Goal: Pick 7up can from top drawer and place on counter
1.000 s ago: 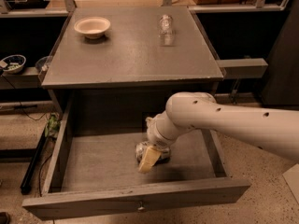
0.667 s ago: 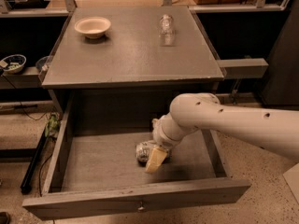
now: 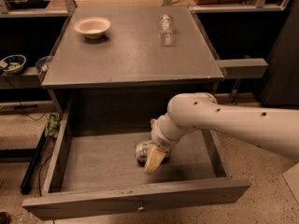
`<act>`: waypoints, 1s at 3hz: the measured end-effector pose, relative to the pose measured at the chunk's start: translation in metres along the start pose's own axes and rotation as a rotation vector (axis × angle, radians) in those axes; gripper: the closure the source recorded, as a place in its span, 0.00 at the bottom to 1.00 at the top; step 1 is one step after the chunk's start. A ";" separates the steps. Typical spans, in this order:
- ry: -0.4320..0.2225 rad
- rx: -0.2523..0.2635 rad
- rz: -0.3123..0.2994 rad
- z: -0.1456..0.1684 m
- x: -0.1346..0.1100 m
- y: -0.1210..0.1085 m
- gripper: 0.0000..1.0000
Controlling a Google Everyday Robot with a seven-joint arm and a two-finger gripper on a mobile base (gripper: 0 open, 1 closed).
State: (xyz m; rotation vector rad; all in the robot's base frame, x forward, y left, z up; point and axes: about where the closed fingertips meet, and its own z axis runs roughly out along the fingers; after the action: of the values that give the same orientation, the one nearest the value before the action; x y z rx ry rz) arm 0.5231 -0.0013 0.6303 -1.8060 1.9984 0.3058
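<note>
The top drawer is seen pulled open, its knob nearest. On the drawer floor, right of middle, the 7up can is laid on its side, with the gripper lowered against it. Whether the can is clamped cannot be told. Beyond the drawer, a bowl and a clear bottle are set on the counter.

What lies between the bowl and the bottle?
Only bare counter, per the camera view; the tool is in the top drawer at the 7up can.
</note>
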 end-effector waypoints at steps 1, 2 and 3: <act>-0.004 -0.013 -0.015 0.005 -0.006 0.003 0.00; -0.019 -0.041 -0.018 0.020 -0.014 0.012 0.00; -0.019 -0.041 -0.018 0.020 -0.014 0.012 0.00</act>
State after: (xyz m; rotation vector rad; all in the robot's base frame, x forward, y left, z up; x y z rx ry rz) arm 0.5158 0.0215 0.6179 -1.8382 1.9753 0.3593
